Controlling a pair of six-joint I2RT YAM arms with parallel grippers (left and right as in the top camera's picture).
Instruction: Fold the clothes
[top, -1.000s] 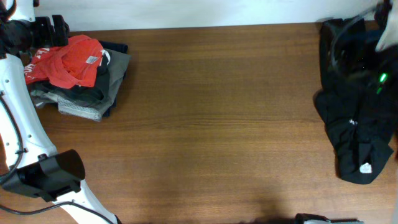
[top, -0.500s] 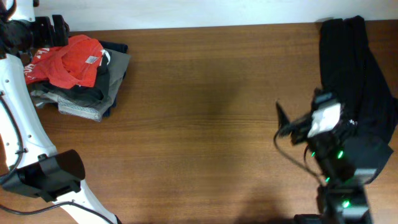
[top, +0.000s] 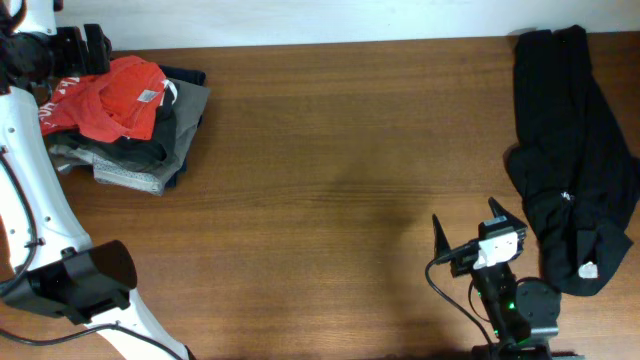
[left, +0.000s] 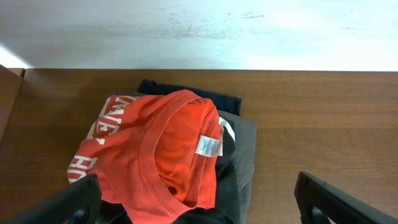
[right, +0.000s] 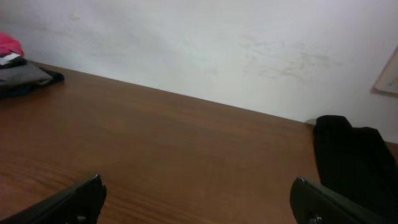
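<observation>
Your left gripper (left: 198, 183) gapes empty over the orange-red T-shirt (left: 155, 155), far left; right gripper (top: 468, 228) gapes empty near black garment (top: 575, 150).

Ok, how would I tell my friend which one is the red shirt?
Look at the far left corner of the brown table, where a small pile of clothes sits. The orange-red T-shirt lies crumpled on top. It is the only bright thing there, with white lettering and a white neck label; the clothes under it are grey and dark.

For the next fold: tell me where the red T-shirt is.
Overhead view, far left corner: the red T-shirt lies crumpled atop a pile of grey clothes.
</observation>
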